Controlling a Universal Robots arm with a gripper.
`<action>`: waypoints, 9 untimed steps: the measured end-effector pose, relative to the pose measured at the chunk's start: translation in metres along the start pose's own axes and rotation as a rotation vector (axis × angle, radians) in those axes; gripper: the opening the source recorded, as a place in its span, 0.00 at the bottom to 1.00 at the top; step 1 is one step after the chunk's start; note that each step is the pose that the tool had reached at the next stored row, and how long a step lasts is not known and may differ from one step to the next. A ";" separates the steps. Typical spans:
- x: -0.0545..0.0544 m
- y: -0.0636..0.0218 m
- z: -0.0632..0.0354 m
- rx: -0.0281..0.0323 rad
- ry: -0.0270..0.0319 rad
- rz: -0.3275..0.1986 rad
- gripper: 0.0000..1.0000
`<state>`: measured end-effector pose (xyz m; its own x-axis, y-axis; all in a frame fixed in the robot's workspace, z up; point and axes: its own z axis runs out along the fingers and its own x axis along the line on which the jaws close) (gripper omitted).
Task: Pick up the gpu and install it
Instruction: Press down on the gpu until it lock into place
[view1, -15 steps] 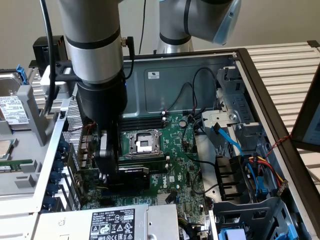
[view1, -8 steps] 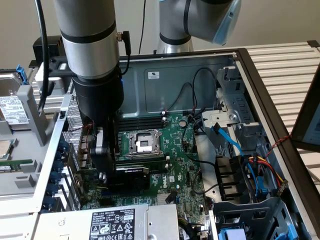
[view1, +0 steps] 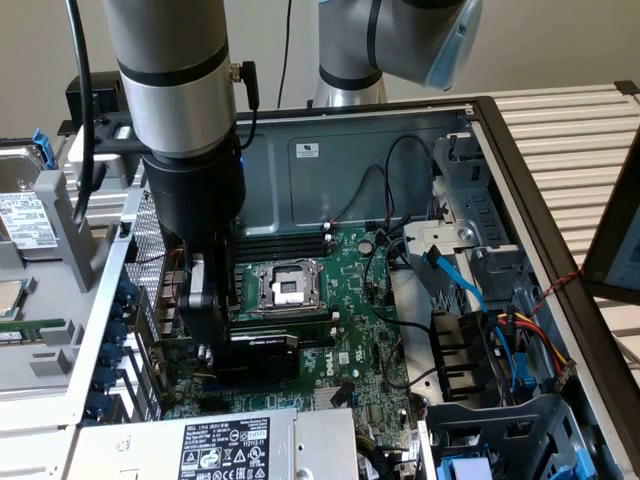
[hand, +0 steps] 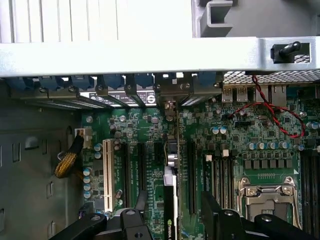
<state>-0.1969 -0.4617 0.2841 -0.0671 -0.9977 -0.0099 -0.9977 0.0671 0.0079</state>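
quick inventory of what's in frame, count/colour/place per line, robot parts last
gpu: 1, black, standing in a motherboard slot below the CPU socket, between the gripper fingers
motherboard: 1, green, inside the case
CPU socket: 1, silver frame, mid-board
memory slots: several, black, above the socket
power supply: 1, grey, at the bottom edge of the exterior view
SATA cable: 1, blue, exterior view's right
gripper: 1, black, open, straddling the gpu

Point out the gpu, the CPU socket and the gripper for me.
gpu (view1: 262, 343): exterior view, on its black shroud.
CPU socket (view1: 288, 287): exterior view, on its metal frame.
gripper (hand: 172, 220): wrist view, midway between its fingertips, either side of the card.
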 end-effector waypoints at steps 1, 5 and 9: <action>0.000 0.0003 0.0000 0.0001 -0.0001 0.000 0.54; -0.001 0.0021 0.0000 -0.0001 0.0001 0.000 0.54; -0.001 0.0061 0.0000 0.0000 0.0000 0.000 0.54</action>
<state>-0.2029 -0.4608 0.2842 -0.0672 -0.9977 -0.0099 -0.9977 0.0671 0.0079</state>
